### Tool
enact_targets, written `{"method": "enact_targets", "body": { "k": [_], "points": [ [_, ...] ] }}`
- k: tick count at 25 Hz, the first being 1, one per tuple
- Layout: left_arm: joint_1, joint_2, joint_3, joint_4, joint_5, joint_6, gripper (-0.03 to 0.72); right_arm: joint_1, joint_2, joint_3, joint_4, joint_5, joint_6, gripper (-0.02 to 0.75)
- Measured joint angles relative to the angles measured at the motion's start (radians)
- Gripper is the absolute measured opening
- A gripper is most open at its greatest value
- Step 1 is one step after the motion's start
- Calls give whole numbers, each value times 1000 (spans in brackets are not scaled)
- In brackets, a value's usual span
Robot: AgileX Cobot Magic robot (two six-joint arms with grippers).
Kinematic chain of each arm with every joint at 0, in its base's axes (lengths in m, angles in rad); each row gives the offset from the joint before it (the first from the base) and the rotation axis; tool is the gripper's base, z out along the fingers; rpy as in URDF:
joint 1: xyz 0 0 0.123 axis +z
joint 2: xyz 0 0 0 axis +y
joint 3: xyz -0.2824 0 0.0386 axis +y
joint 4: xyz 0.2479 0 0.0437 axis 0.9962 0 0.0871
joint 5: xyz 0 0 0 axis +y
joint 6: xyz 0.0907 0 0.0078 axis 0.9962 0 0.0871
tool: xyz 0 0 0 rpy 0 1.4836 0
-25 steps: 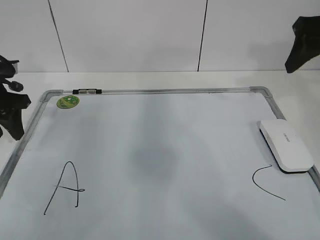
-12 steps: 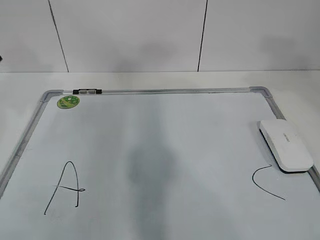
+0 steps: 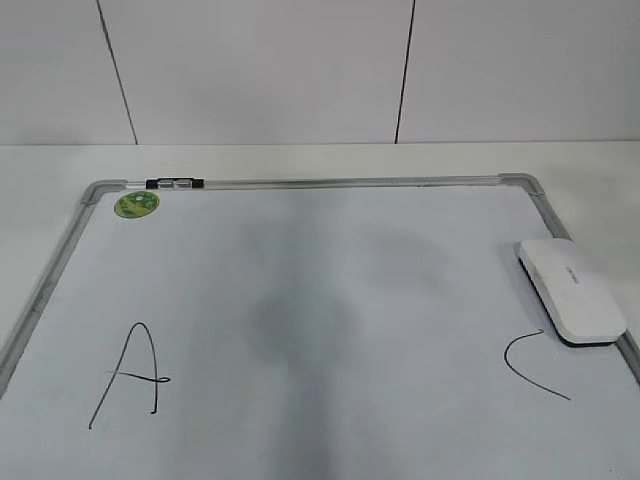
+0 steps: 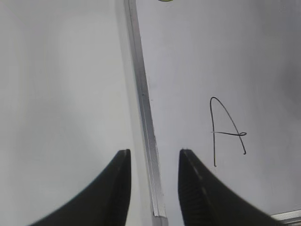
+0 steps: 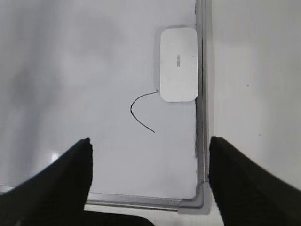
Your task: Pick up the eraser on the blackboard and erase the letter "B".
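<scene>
White oblong plastic eraser (image 3: 571,290) lies against the right frame of the grey-framed blackboard (image 3: 310,182), beside a curved black stroke (image 3: 533,366); the board's middle is bare. Left gripper (image 4: 154,157) straddles the left frame, fingers apart; right gripper (image 5: 149,143) gapes wide above.

The end effector (image 5: 149,181), fingers spread, hangs in the air short of the eraser (image 5: 178,64) beside the blackboard (image 5: 70,70) frame.
</scene>
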Motion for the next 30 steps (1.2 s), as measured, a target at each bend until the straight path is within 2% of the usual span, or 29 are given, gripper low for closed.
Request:
{"method": "enact_targets", "body": {
  "k": [5, 13, 20, 30],
  "points": [
    [0, -229, 110, 0, 13, 2, 254, 0, -187, 141, 0, 3, 0, 589],
    [0, -537, 358, 0, 24, 8, 244, 0, -457, 295, -6, 8, 0, 589],
    [0, -784, 541, 0, 21, 8, 238, 0, -637, 382, -95, 11, 0, 589],
    [0, -1061, 642, 0, -14, 10, 237, 0, -832, 514, -111, 15, 0, 588]
  ]
}}
